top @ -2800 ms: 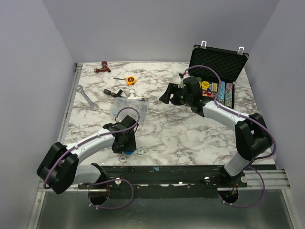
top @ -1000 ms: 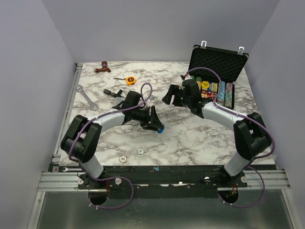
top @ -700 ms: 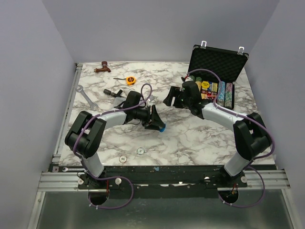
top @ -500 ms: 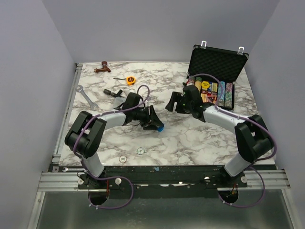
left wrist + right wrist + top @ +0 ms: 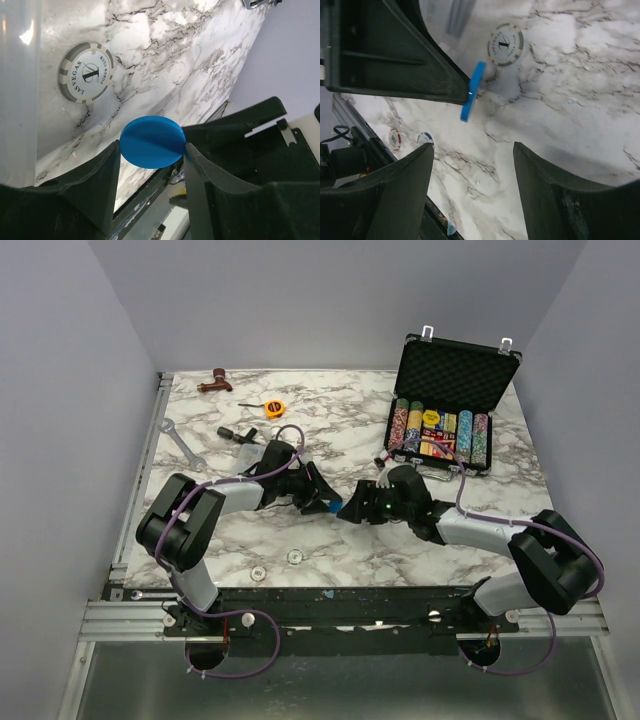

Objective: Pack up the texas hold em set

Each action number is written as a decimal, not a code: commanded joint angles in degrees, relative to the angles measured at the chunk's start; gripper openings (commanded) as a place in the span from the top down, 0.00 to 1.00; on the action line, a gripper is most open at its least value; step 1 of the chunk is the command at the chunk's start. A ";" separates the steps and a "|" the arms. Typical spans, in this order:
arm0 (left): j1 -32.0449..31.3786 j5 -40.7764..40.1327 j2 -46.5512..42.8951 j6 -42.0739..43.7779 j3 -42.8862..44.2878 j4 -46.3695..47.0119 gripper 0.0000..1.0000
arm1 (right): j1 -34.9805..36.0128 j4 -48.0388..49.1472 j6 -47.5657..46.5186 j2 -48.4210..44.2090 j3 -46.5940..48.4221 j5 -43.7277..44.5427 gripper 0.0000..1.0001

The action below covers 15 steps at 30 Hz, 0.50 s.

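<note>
The black case point(image 5: 457, 368) stands open at the back right, with rows of poker chips point(image 5: 440, 430) in its base. My left gripper point(image 5: 322, 500) is shut on a blue disc point(image 5: 334, 508) and holds it above the table's middle. In the left wrist view the blue disc point(image 5: 152, 141) sits clamped between the fingertips of my left gripper point(image 5: 152, 146). My right gripper point(image 5: 350, 510) is open and empty, facing the disc from the right. In the right wrist view my right gripper point(image 5: 472, 150) is just short of the edge-on disc point(image 5: 472, 92). A grey-and-white chip point(image 5: 86, 71) lies on the table below.
Two loose chips point(image 5: 295, 557) point(image 5: 259, 574) lie near the front edge. A clear compartment box point(image 5: 255, 454) is partly hidden behind my left arm. A wrench point(image 5: 182, 443), a screwdriver point(image 5: 240, 434), a yellow tape measure point(image 5: 274, 409) and a red-brown tool point(image 5: 215, 381) lie at the back left.
My right arm has swung from the case down to the table's front middle and now faces the left gripper. My left gripper carried the blue disc from the front edge to the middle.
</note>
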 commanded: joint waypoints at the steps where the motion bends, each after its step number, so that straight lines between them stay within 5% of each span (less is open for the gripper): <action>1: -0.48 -2.63 0.17 -2.34 -0.27 1.60 0.66 | 0.64 7.98 3.86 -0.98 -0.82 2.17 0.36; 15: -1.36 -0.35 0.73 -6.31 -0.95 5.85 0.66 | 1.83 12.54 5.99 5.92 0.65 4.19 0.59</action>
